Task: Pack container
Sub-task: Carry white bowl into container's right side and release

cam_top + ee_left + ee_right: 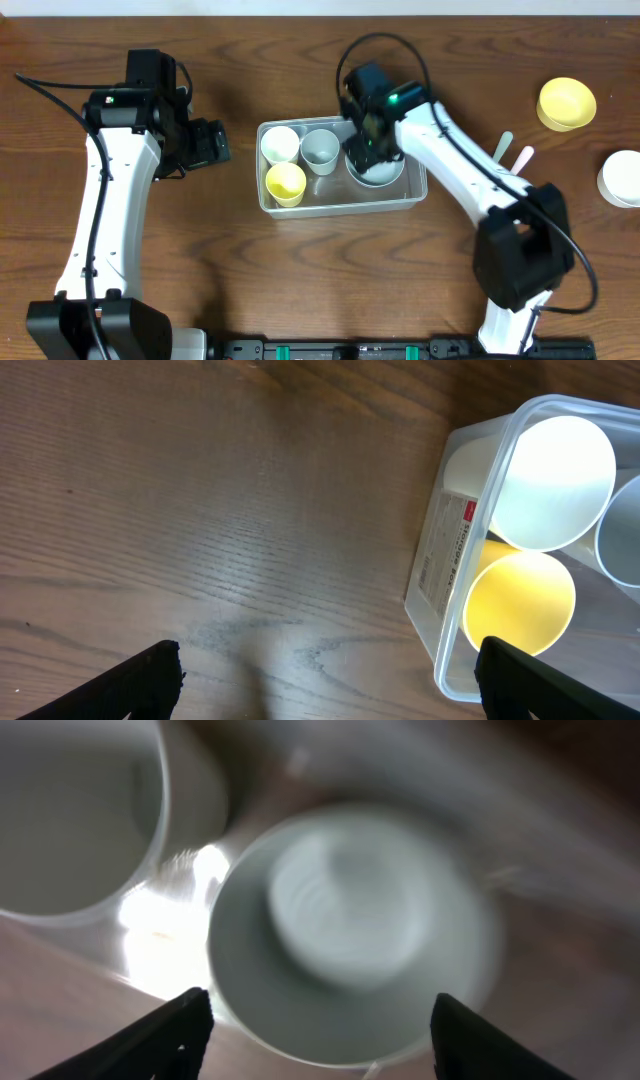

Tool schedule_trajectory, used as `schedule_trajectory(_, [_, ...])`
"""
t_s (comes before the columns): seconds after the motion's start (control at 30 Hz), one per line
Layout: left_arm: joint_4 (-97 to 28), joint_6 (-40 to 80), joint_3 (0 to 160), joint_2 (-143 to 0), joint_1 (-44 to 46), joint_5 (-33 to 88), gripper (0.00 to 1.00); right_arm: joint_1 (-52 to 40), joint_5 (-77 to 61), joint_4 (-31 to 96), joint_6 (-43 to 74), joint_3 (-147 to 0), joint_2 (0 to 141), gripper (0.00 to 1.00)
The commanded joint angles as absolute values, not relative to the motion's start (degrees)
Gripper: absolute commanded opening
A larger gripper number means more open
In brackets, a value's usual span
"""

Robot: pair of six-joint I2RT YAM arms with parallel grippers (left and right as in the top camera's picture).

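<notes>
Wood table (200, 510), container (436, 656) label (450, 550) illegible.

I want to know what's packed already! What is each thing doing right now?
Clear plastic rectangular container: open, holding three cups and a bowl.
White cup: upright inside the container.
Pale grey cup: upright inside the container.
Yellow cup: upright inside the container.
White bowl: inside the container.
Yellow bowl: out on the table.
Second white bowl: out on the table.
Left gripper: open, empty.
Right gripper: open, over the white bowl.
</notes>
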State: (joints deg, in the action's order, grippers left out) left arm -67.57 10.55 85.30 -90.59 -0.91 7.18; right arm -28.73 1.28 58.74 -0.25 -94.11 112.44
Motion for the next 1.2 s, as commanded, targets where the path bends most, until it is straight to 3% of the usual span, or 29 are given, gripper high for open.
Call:
schedule_trajectory(0.0, [-67.8,11.0,85.3,-90.5,-0.9,7.3,0.94,-24.6,9.6,58.0,3.1,-101.6,102.9,0.90])
schedule_trajectory(0.03, [-67.8,11.0,85.3,-90.5,-0.9,7.3,0.94,-23.0,10.9,57.2,3.8,-102.7,101.4,0.98])
schedule_trajectory(0.1, [-67.8,11.0,85.3,-90.5,-0.9,7.3,0.94,-19.3,11.9,54.9,3.8,-103.9,99.3,0.99])
schedule_trajectory(0.27, [-67.9,11.0,85.3,-90.5,-0.9,7.3,0.94,-6.6,10.1,50.4,2.1,-104.0,99.7,0.94])
schedule_trajectory(0.57, [-67.8,11.0,85.3,-90.5,-0.9,7.3,0.94,11.9,2.7,44.8,-4.6,-104.0,114.8,0.89])
schedule_trajectory(1.0, [-67.8,11.1,85.3,-90.5,-0.9,7.3,0.94,18.7,2.7,40.8,-5.4,-104.0,130.2,0.82])
schedule_trajectory(1.17, [-67.8,11.1,85.3,-90.5,-0.9,7.3,0.94,18.6,2.1,41.8,-5.5,-104.0,131.6,0.68])
